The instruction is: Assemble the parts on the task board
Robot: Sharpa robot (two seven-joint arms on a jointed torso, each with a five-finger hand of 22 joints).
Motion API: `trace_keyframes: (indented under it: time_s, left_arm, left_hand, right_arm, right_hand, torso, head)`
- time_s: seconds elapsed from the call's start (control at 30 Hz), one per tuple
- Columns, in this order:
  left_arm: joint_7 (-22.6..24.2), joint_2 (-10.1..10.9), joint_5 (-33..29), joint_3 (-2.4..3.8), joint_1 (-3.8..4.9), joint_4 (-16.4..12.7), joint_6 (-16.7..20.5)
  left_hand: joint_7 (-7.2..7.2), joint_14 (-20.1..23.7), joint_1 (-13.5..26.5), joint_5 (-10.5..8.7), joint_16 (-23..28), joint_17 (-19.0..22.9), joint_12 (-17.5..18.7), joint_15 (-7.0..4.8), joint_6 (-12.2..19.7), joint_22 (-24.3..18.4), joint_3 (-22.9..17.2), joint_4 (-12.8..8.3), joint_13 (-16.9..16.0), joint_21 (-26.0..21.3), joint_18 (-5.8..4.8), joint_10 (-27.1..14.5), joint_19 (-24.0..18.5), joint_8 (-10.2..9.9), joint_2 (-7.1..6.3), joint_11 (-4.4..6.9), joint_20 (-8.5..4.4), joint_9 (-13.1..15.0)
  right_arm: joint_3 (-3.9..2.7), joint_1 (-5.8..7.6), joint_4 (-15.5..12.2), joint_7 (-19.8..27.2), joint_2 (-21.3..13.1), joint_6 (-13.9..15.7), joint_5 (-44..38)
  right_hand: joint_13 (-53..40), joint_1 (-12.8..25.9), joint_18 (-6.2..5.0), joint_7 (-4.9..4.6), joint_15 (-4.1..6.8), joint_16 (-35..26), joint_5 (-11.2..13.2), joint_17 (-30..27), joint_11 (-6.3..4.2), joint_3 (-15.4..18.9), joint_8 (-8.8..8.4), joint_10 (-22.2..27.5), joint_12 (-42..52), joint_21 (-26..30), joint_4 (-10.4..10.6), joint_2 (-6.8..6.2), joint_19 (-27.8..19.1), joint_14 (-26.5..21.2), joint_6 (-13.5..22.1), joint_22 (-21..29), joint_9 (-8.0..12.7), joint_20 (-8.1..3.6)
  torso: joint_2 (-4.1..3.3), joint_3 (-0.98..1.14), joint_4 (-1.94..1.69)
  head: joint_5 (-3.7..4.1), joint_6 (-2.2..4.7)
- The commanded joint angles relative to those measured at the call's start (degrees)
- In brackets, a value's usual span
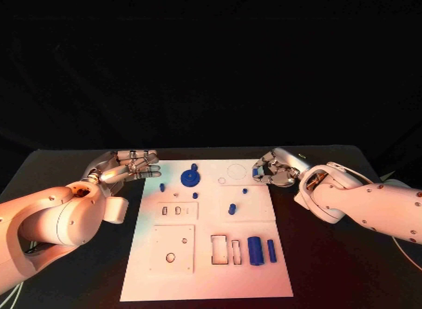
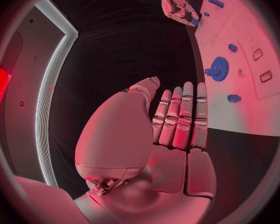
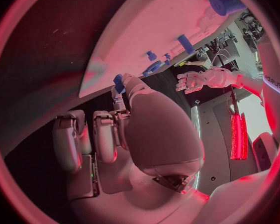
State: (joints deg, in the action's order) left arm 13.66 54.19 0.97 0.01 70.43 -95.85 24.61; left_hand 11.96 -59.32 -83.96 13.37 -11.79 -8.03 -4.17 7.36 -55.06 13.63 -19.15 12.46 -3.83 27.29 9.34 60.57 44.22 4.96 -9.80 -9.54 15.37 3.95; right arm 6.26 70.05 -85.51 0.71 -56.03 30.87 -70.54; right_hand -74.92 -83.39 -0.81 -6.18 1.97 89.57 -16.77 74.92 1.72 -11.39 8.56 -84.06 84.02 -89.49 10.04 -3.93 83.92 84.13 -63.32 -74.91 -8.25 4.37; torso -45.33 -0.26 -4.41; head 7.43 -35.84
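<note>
Right hand: the right hand (image 1: 274, 172) pinches a small blue piece (image 3: 119, 82) at the white board's (image 1: 267, 283) far right corner; the right wrist view shows the pinch best.
Left hand: the left hand (image 2: 177, 122) is flat, fingers together, holding nothing, beside the board's far left edge.
Gear: the blue gear (image 1: 189, 177) sits on the board near that hand.

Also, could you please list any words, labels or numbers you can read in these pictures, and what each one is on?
Left arm: short dark print by the wrist, too blurred to read.
Board: no text, only slot outlines.
Part in the right hand: no marking to be seen.
</note>
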Motion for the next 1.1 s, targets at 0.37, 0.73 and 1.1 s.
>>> trace_keyframes:
  time_s: [0.37, 0.73, 1.1]
  left_arm:
    - [-0.03, -0.69, 0.25, 0.03, 0.04, 0.33, -1.25]
    - [-0.19, -1.27, 0.25, -0.03, 0.06, 0.69, -1.09]
    - [-0.83, -1.69, 0.25, -0.04, 0.07, 0.78, -1.02]
  left_hand:
    - [0.38, 0.32, 0.23, -0.2, 0.19, -0.05, 0.29, 0.04, 0.1, 0.05, 0.01, -0.35, -0.02, 0.3, 0.82, -0.39, -0.33, -0.18, 0.38, -0.11, -0.01, -0.03]
    - [0.37, 0.32, 0.25, -0.2, 0.22, -0.05, 0.3, 0.05, 0.09, 0.06, 0.01, -0.36, -0.03, 0.32, 0.83, -0.39, -0.4, -0.2, 0.41, -0.11, 0.02, -0.03]
    - [0.36, 0.31, 0.31, -0.21, 0.24, -0.06, 0.29, 0.05, 0.06, 0.06, 0.03, -0.33, -0.03, 0.33, 0.83, -0.37, -0.44, -0.22, 0.43, -0.1, 0.04, -0.02]
  right_arm:
    - [-0.55, 1.0, -11.84, -14.23, 3.43, 5.91, -13.8]
    - [0.02, 0.43, -11.93, -18.5, 11.6, 1.7, -18.09]
    - [0.59, -1.94, -8.94, -20.94, 17.53, -3.29, -20.73]
  right_hand:
    - [-10.03, 1.56, 0.77, 0.72, 0.59, 0.22, -1.02, 14.64, -0.69, -0.75, 0.95, -2.07, 0.28, -0.38, 0.34, -0.06, 5.98, 5.76, -1.15, -15.01, -0.88, -0.47]
    - [-9.89, 2.23, 0.72, 0.71, 0.63, 0.17, -0.68, 14.54, -0.71, -0.73, 0.86, -1.96, 0.1, -0.22, 0.61, -0.61, 5.87, 5.73, -0.88, -14.91, -0.87, -0.53]
    - [-9.73, 2.54, 0.63, 0.61, 0.6, 0.04, -0.61, 14.27, -0.64, -0.8, 0.75, -1.82, -0.1, 0.08, 0.79, -0.64, 5.65, 5.66, -0.66, -14.72, -0.83, -0.53]
  torso:
    - [0.39, -0.3, -0.44]
    - [0.67, -0.72, -0.6]
    - [0.66, -0.81, -0.75]
  head:
    - [-1.7, -0.18]
    - [-4.68, -0.79]
    - [-6.64, -1.36]
